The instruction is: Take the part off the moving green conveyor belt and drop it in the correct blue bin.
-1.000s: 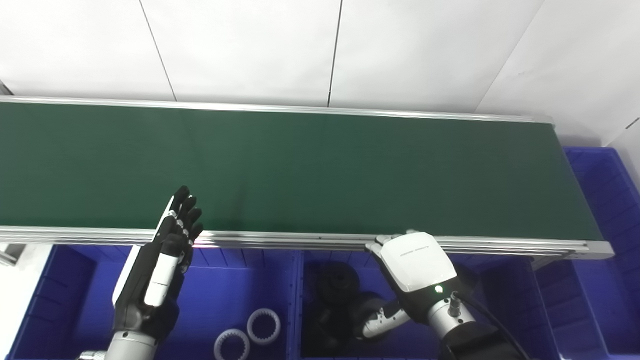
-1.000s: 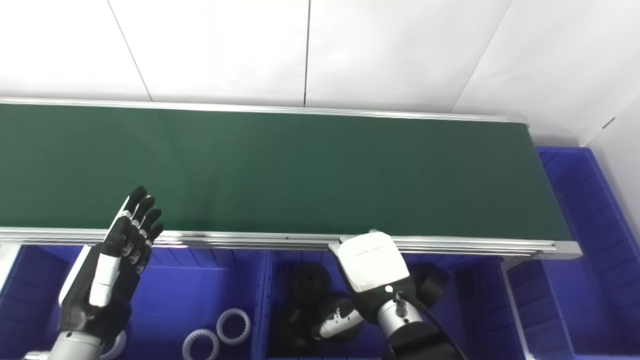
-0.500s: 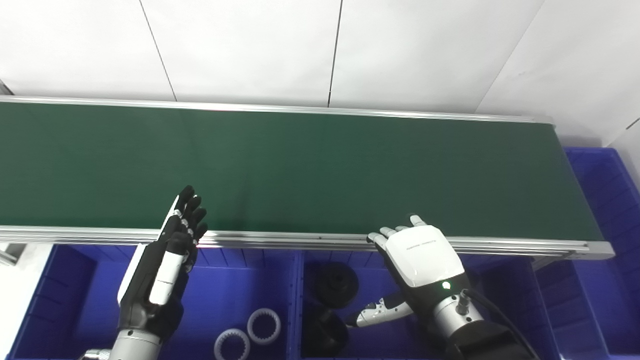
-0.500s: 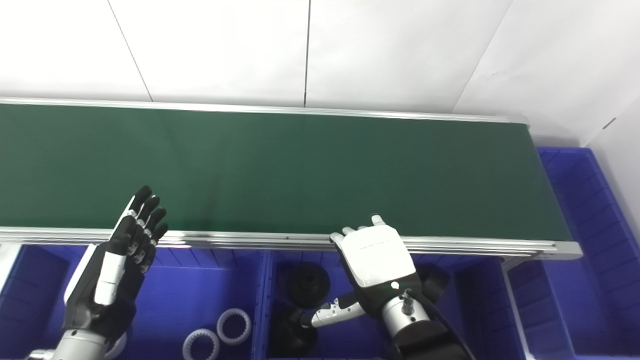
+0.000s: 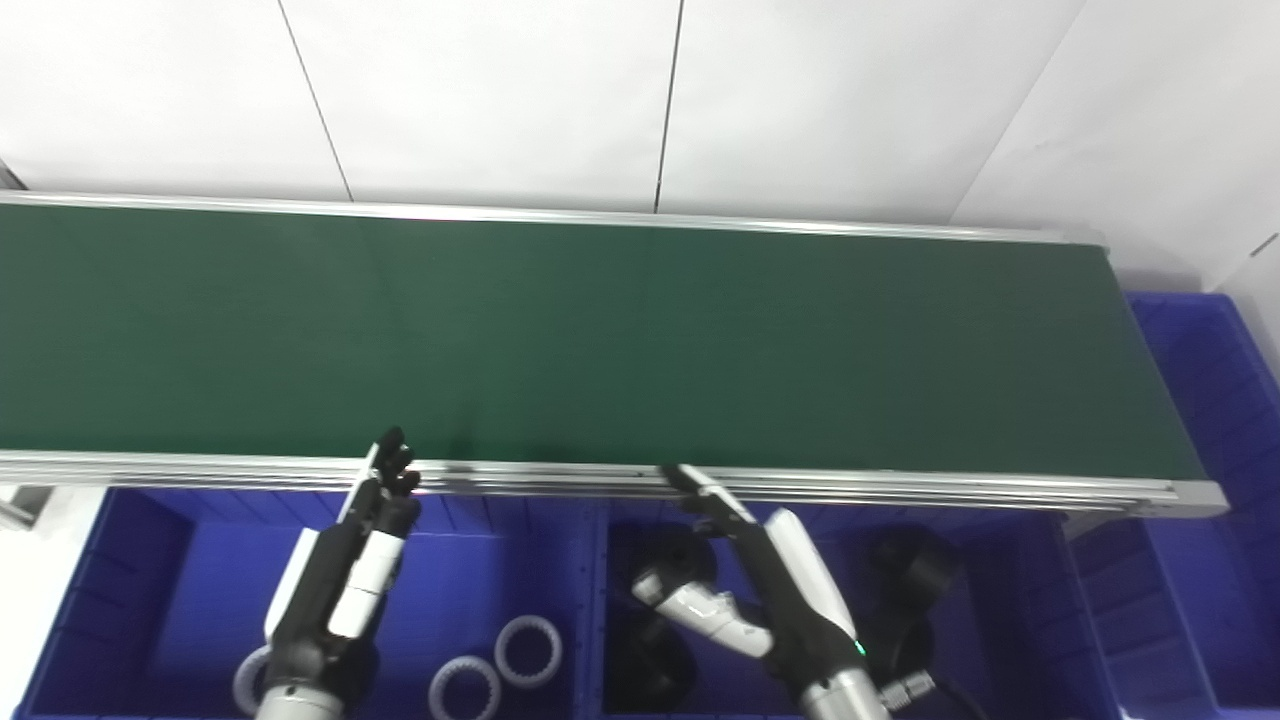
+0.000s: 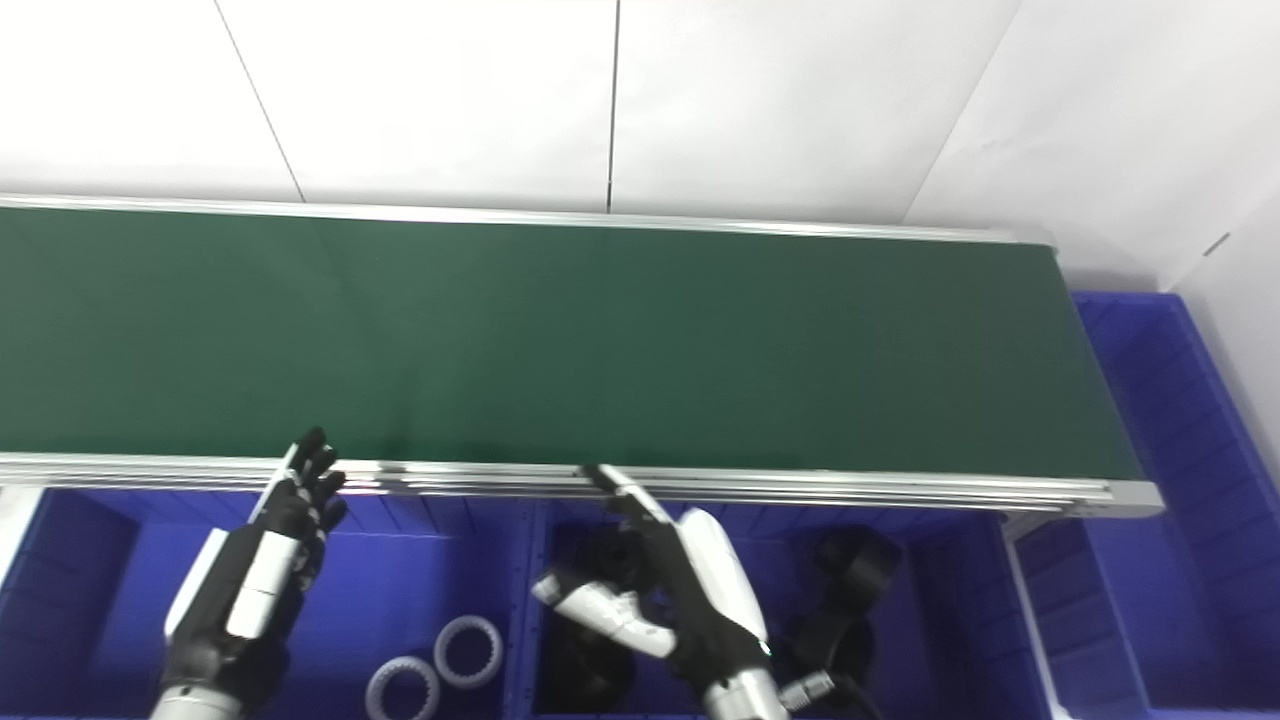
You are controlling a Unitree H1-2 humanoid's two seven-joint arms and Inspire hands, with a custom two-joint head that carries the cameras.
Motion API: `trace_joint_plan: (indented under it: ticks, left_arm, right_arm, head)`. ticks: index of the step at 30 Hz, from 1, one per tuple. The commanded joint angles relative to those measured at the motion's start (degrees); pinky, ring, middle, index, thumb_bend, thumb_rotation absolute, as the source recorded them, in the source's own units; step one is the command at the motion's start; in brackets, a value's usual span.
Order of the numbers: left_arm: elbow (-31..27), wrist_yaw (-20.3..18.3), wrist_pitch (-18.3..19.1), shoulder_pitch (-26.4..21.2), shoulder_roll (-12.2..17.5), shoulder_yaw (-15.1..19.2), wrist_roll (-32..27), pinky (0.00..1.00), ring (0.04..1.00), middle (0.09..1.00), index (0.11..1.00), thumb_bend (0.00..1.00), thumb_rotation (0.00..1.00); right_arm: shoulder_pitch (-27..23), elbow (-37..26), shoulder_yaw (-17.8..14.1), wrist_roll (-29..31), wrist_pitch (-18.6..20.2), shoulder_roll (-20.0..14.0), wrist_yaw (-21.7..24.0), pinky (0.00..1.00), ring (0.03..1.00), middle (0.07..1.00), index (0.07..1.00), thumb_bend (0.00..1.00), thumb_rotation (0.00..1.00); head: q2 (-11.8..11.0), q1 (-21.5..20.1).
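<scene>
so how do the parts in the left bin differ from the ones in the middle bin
The white rings in the left bin are pale, thin and open-centred, lying flat. The black parts in the middle bin are dark and bulkier, partly hidden by the right hand. Both sets sit in blue bins below the belt.

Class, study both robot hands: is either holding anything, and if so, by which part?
Nothing is held. The left hand and the right hand are both open and empty above the blue bins.
</scene>
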Motion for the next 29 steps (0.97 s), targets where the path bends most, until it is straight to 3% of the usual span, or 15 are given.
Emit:
trace_joint_plan:
  ticks: [1,6,9,12,17,29]
  left_arm:
    - [-3.5,1.3,-17.7,0.7,0.0,-0.7,4.5,1.00,1.000,1.000,1.000,0.64,0.91]
    - [-2.6,1.1,-19.2,0.7,0.0,0.5,3.8,1.00,1.000,1.000,1.000,0.65,0.92]
    - [-1.9,0.8,-20.6,0.7,0.2,0.8,3.6,1.00,1.000,1.000,1.000,0.63,0.92]
    - [-1.6,0.6,-21.2,0.6,-0.1,0.9,3.8,1.00,1.000,1.000,1.000,0.61,0.92]
    - [-2.8,0.6,-19.8,-0.1,-0.8,0.5,4.8,1.00,1.000,1.000,1.000,0.62,0.93]
    - [-1.4,2.0,-21.8,-0.5,-3.2,0.8,7.1,1.00,1.000,1.000,1.000,0.66,0.97]
  right_arm:
    - [5.6,1.7,2.0,27.5,-15.1,11.0,-18.3,0.96,0.957,0.985,0.981,0.70,1.00]
    - [4.0,6.2,0.4,20.8,-20.1,10.8,-19.9,0.94,0.937,0.963,0.975,0.73,0.99]
    - [2.5,8.3,0.8,16.2,-22.5,9.6,-22.2,0.95,0.930,0.961,0.978,0.77,1.00]
    - [1.3,9.3,1.6,14.1,-23.9,8.3,-24.0,0.97,0.950,0.978,0.986,0.75,1.00]
    - [-0.8,9.3,1.5,10.0,-24.0,7.1,-26.4,0.97,0.968,0.994,0.991,0.76,1.00]
    - [-1.7,9.4,2.3,7.5,-24.0,4.7,-27.9,0.94,0.962,0.994,1.000,0.74,1.00]
  head:
    - [0.3,-0.5]
    - [0.8,-2.1]
    - [1.4,-2.9]
    - [2.3,-3.3]
    - [6.4,-4.0]
    - [5.8,-3.4]
